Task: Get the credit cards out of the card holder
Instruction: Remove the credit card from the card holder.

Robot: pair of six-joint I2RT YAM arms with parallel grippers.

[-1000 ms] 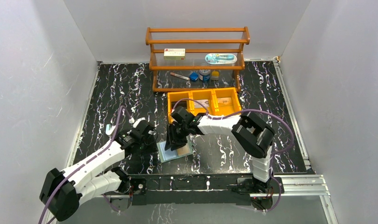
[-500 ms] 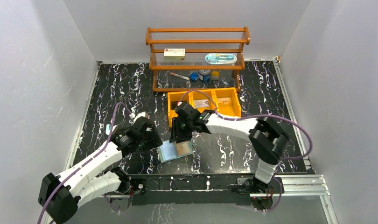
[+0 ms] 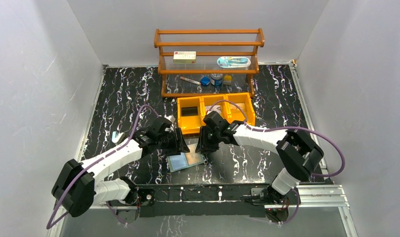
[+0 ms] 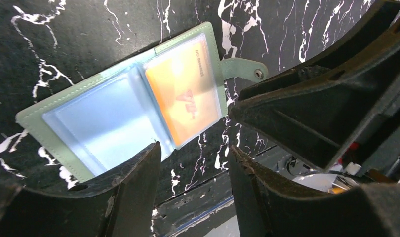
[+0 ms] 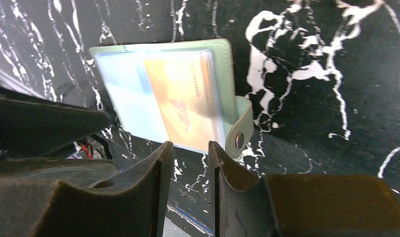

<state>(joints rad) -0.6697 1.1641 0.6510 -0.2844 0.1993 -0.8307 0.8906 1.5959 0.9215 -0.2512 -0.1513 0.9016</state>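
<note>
Right hand (image 3: 203,146) now off the card holder (image 3: 178,162), left hand (image 3: 181,145) nearer, both apart, empty; orange credit card's (image 4: 184,94) print unreadable.

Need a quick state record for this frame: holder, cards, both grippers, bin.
card holder: open flat on the table, pockets up, snap tab undone
orange card: in the pocket on the tab side, not yet out
far pocket: looks empty
left gripper: open, nothing held, beside the holder
right gripper: narrow gap, nothing held, near the tab
orange bin: dark card flat in its left compartment
</note>
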